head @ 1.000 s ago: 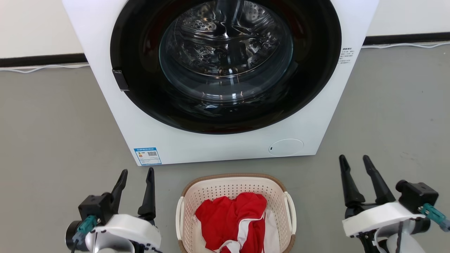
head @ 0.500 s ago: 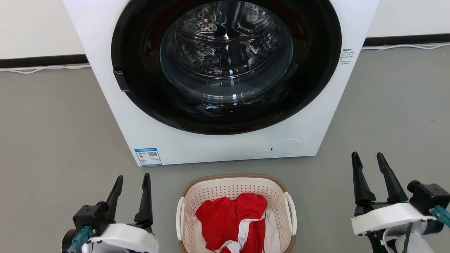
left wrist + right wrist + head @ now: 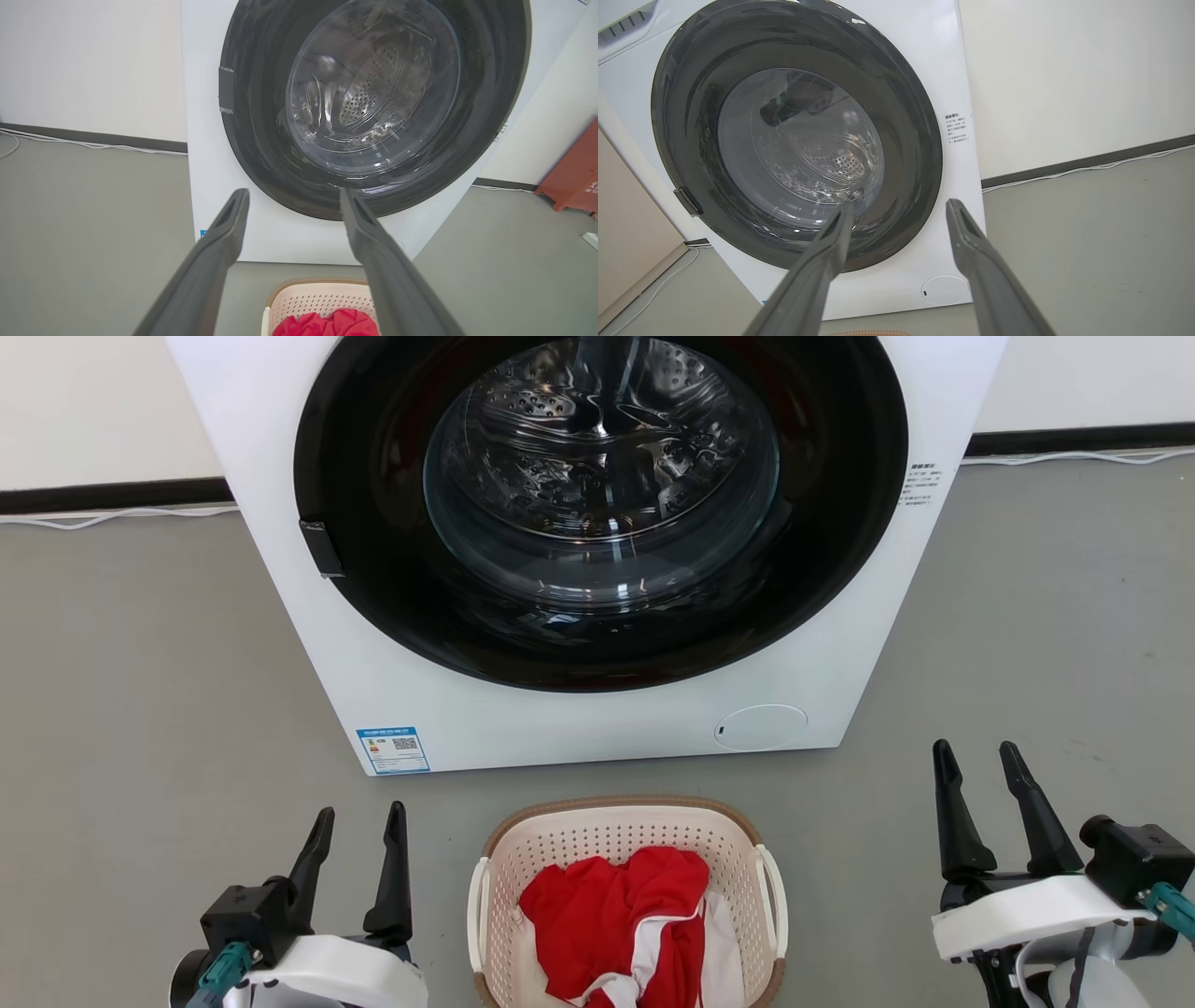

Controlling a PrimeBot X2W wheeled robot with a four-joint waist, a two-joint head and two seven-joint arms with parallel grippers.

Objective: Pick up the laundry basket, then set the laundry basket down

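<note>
The laundry basket (image 3: 579,845) sits on the grey floor just in front of the washing machine, cream and perforated with a brown rim and white loop handles. Red and white clothes (image 3: 616,915) lie inside it. My left gripper (image 3: 362,812) hovers open to the basket's left, fingers pointing at the machine, apart from the handle. My right gripper (image 3: 974,748) stands open well to the basket's right. In the left wrist view the open left gripper (image 3: 294,192) frames the machine door, with the basket (image 3: 317,296) low between the fingers. The right gripper (image 3: 901,205) is open and empty; the basket's rim (image 3: 864,333) peeks in at the bottom edge.
The white washing machine (image 3: 597,728) with its dark round door stands close behind the basket. A white cable (image 3: 112,513) runs along the wall's black skirting. An orange-red object (image 3: 574,177) stands at the wall to the machine's right. Bare floor lies on both sides.
My right gripper has shifted to the right, away from the basket. The left gripper has drawn back a little toward me. Both stay open; the basket has not moved.
</note>
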